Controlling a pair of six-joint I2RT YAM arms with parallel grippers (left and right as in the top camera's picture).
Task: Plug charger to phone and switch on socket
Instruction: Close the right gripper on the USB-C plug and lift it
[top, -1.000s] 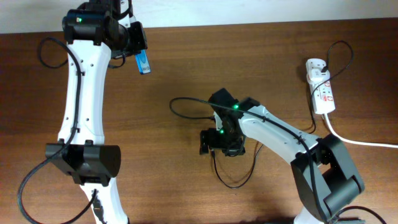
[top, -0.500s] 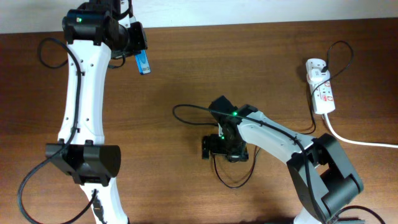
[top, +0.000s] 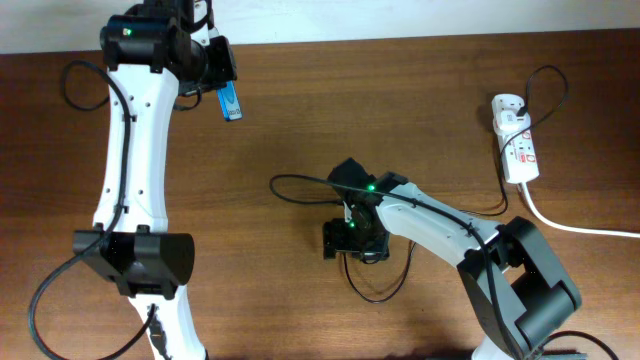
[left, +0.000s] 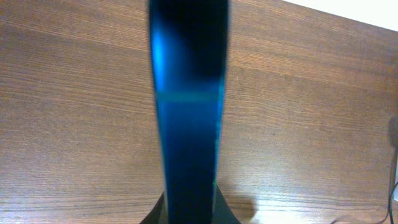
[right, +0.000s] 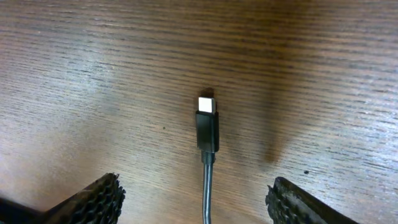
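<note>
My left gripper (top: 222, 82) is shut on the phone (top: 231, 101) and holds it above the table's far left, its blue screen showing. In the left wrist view the phone (left: 186, 106) is a dark blue blurred bar rising from the jaws (left: 186, 214). My right gripper (top: 328, 240) is open at the table's middle. In the right wrist view its fingers (right: 196, 196) straddle the charger cable, and the plug tip (right: 207, 127) lies flat on the wood just ahead of them. The thin black charger cable (top: 295, 179) loops round the right arm. The white socket (top: 518, 145) lies at the far right.
The socket's thick white cord (top: 575, 226) runs off the right edge. A thin black cable loops above the socket (top: 545, 85). The left arm's black cable (top: 75, 85) curls at the far left. The table's back edge meets a white wall.
My right gripper has moved a little toward the front edge and settled over the charger's plug end; the cable loop has shifted slightly left. The left arm and phone have not moved.
</note>
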